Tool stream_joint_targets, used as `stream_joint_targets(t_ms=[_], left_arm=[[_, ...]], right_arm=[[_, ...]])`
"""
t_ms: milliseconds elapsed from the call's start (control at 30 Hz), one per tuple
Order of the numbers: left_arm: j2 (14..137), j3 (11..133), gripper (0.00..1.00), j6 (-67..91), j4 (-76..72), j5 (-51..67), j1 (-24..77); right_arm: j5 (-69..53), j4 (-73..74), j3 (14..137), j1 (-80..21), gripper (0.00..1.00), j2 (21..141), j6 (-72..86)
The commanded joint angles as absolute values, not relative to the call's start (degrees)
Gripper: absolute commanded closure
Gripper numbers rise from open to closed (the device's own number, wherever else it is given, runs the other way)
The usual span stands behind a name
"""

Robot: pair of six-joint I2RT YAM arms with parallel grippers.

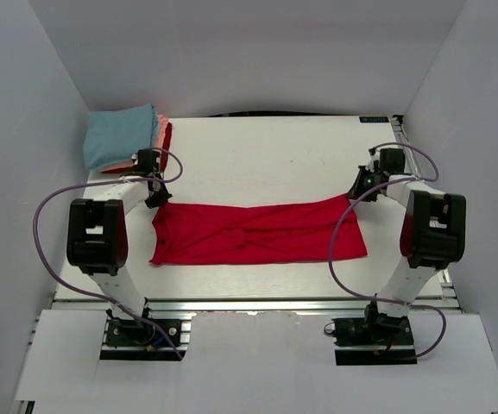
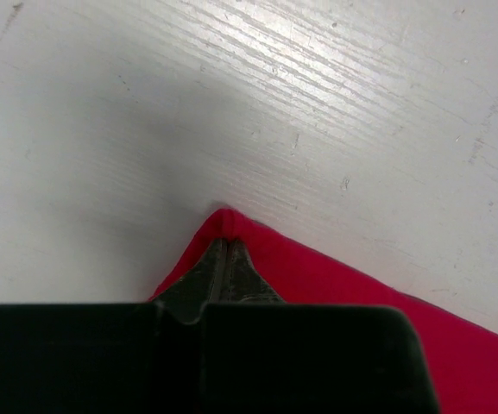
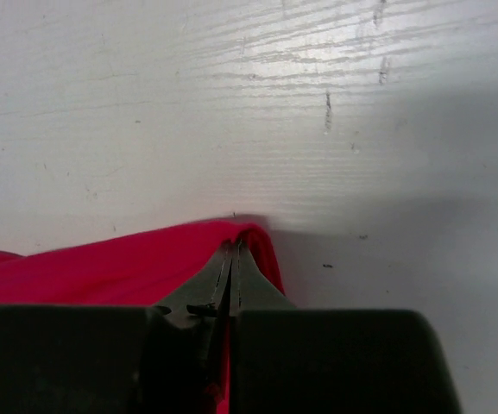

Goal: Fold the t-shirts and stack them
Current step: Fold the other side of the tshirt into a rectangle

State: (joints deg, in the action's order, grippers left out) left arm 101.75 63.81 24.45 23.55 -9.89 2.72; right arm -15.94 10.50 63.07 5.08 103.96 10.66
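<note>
Done: folded pile (image 1: 126, 136), light blue on top with salmon and red edges under it, at 10 o'clock on the counter (image 1: 266, 147). Centre: red shirt (image 1: 257, 235), only a long band yet; cross folds and stacking left. The left tool (image 2: 223, 246) pinches its 10 o'clock corner, the right tool (image 3: 234, 250) its 2 o'clock corner. Pile count unclear; wrist views show corners only.

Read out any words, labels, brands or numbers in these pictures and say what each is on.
No text can be read.
A small bluish mark at the far edge of the table: possibly a label, too small to read.
The red t-shirt and the folded stack show no print.
</note>
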Motion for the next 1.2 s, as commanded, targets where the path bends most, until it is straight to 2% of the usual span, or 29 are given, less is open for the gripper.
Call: stream_joint_targets(t_ms=[0,500,600,633,700,733,767,800,867,933,1067,1167], left_arm=[[96.5,65.9,1.0,24.2,22.6,-12.6,2.0],[97.6,67.7,1.0,23.2,22.5,-13.0,1.7],[99.7,67.8,1.0,23.0,22.6,-12.4,1.7],[100.6,68.5,0.89,23.0,23.7,-12.3,1.7],[102.2,70.2,0.81,22.9,24.2,-12.0,1.7],[102.3,70.7,0.76,23.4,24.0,-12.7,1.6],[102.0,70.9,0.65,23.9,23.5,-12.8,1.6],[101.3,71.7,0.6,24.2,23.2,-13.1,1.6],[100.7,73.3,0.49,24.8,23.2,-14.2,1.6],[100.3,75.9,0.43,25.0,23.7,-15.0,1.5],[98.1,79.4,0.41,25.8,24.8,-19.1,1.5],[94.1,79.4,0.44,25.2,25.7,-18.6,1.5]], right_arm=[[-13.0,7.0,61.6,6.5,1.0,99.8,12.4],[-13.5,7.2,60.9,7.8,1.0,101.4,12.0],[-15.3,7.5,62.1,7.8,0.73,102.7,11.6],[-15.5,7.4,62.3,7.8,0.65,103.0,11.7],[-16.1,6.8,61.9,7.8,0.55,102.5,11.7],[-15.8,6.8,61.7,7.8,0.44,101.3,11.6],[-15.8,6.2,61.1,7.8,0.4,100.6,11.4],[-14.7,6.2,60.9,7.8,0.33,99.0,11.2],[-13.9,6.5,60.4,7.8,0.27,97.2,10.5],[-12.3,6.9,60.0,7.7,0.2,94.5,10.4],[-10.0,8.3,59.7,7.1,0.15,89.2,9.3],[-7.7,6.3,56.2,3.8,0.11,80.2,7.8]])
